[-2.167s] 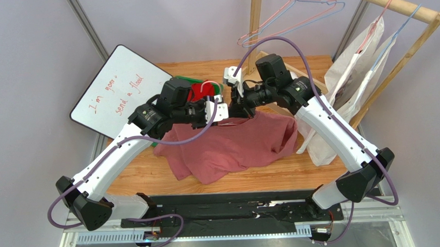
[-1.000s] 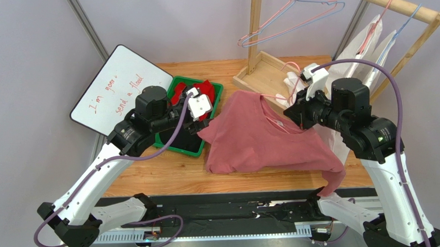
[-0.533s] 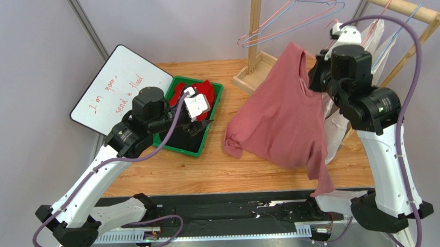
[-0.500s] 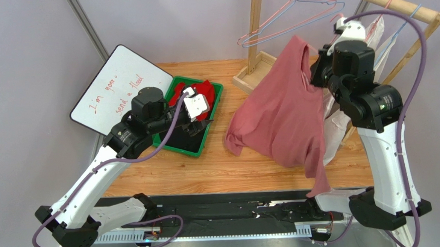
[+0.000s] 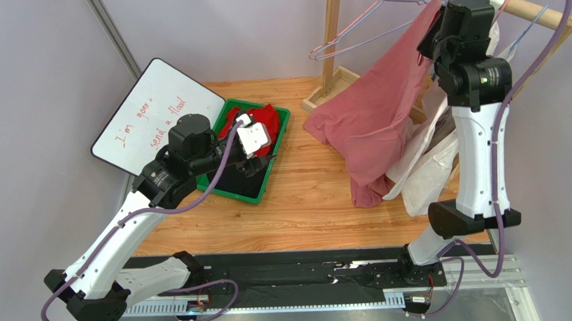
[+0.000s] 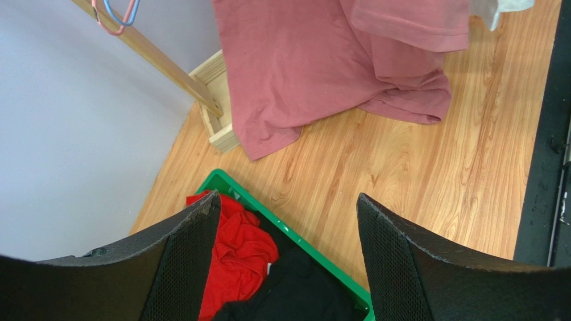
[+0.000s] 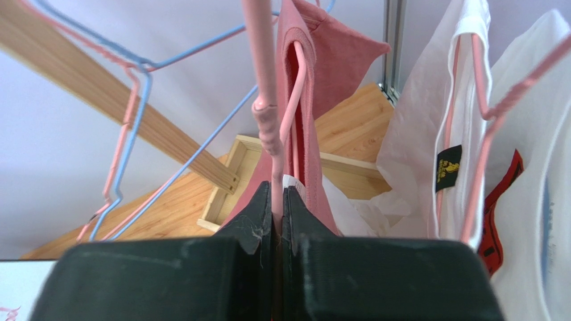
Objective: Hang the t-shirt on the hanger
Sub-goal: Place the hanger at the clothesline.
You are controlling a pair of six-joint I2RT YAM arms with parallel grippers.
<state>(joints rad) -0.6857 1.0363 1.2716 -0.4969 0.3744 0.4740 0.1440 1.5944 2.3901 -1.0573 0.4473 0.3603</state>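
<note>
The right gripper [image 7: 277, 200] is raised to the wooden rail [image 5: 523, 5] at the far right, its fingers pressed tight on the thin pink wire of the hanger [image 7: 268, 114], which rises straight up between them. The t-shirt [image 5: 378, 111] hangs on that hanger, its collar threaded over the wire close above the fingers. The cloth falls in a long slant toward the table [image 6: 415, 180], where its lowest folds seem to rest on the wood beside the rack's wooden base [image 6: 218, 127]. White garments [image 7: 429, 114] on pink and blue hangers hang just to the right of it, and empty blue and pink hangers hook over the rail to the left. The left gripper [image 6: 285, 221] hovers with its fingers spread wide, holding nothing, over a green bin [image 6: 288, 231] containing a red garment [image 6: 234, 247] and a black garment [image 6: 295, 294]. A whiteboard [image 5: 158, 116] leans at the table's left edge.
</note>
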